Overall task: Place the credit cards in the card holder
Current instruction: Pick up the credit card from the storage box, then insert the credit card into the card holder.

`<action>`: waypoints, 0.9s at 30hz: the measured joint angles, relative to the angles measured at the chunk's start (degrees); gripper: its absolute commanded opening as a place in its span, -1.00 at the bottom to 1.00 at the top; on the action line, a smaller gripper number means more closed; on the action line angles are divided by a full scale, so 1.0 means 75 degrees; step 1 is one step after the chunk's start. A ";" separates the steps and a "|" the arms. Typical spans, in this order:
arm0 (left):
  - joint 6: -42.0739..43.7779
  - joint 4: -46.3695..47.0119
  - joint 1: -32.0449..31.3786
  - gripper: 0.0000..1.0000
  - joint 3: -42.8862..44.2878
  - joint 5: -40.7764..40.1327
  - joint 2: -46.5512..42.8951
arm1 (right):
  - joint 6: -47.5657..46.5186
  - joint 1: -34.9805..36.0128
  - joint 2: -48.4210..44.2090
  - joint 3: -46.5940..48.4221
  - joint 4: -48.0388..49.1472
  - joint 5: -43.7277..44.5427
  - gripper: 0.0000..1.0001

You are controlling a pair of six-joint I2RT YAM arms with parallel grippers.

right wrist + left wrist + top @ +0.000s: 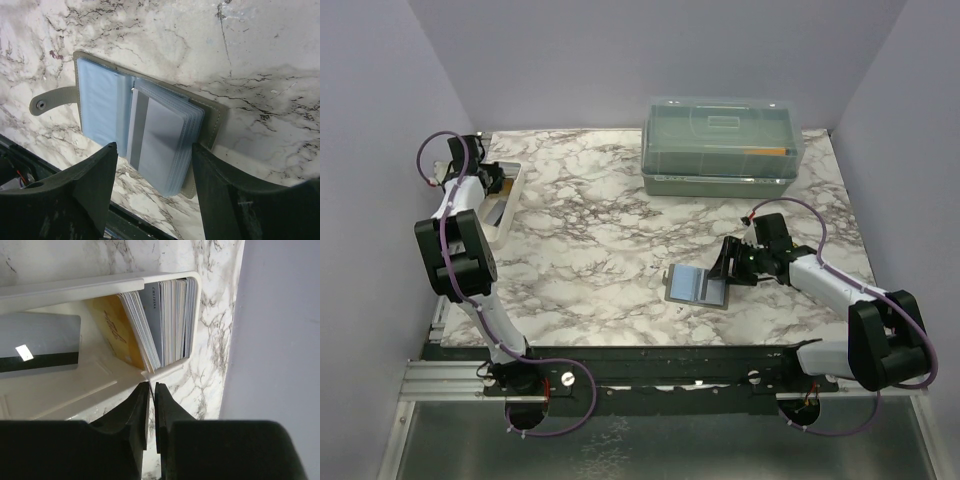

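Observation:
A stack of credit cards stands on edge at the end of the long white tray, with a gold-orange card leaning on it and a silver-grey card lying flat. My left gripper sits at the tray's rim by the stack. Its jaws are a narrow slit apart, with a thin pale edge at the tips. I cannot tell whether it is pinched. The card holder lies open on the marble, a silver-grey card in its sleeves. My right gripper is open astride its right half.
A big clear lidded box stands at the back right. The white tray lies along the table's left edge, close to the left wall. The holder's snap tab sticks out to the left. The table's near edge is just below the holder.

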 measured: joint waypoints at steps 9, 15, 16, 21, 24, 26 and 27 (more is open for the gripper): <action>-0.0134 -0.0216 -0.0003 -1.00 -0.0003 0.0213 -0.0807 | 0.0000 0.0000 -0.0015 0.0000 -0.0003 0.0000 0.28; -0.0052 -0.0277 -0.0163 -1.00 -0.0020 0.0772 -0.1349 | 0.0000 0.0000 -0.0044 0.0000 -0.0017 0.0000 0.30; 0.0047 -0.0283 -0.0259 -1.00 -0.0020 0.0860 -0.1440 | 0.0003 0.0000 -0.0073 0.0000 -0.0029 0.0000 0.31; 0.1125 -0.0099 -0.1711 -1.00 -0.0140 0.1679 -0.2025 | 0.0012 0.0000 -0.0347 0.0128 -0.0157 -0.0268 0.36; 0.2084 0.0262 -0.3042 -1.00 -0.0493 0.2690 -0.2291 | 0.0073 0.0000 -0.0539 0.0300 -0.0169 -0.0548 0.44; 0.2748 0.0487 -0.3876 -1.00 -0.0912 0.3445 -0.2422 | 0.0160 0.0000 -0.0749 0.0356 -0.0131 -0.0807 0.49; 0.2981 0.0527 -0.4170 -1.00 -0.1139 0.3756 -0.2498 | 0.0224 0.0000 -0.0883 0.0356 -0.0064 -0.0985 0.50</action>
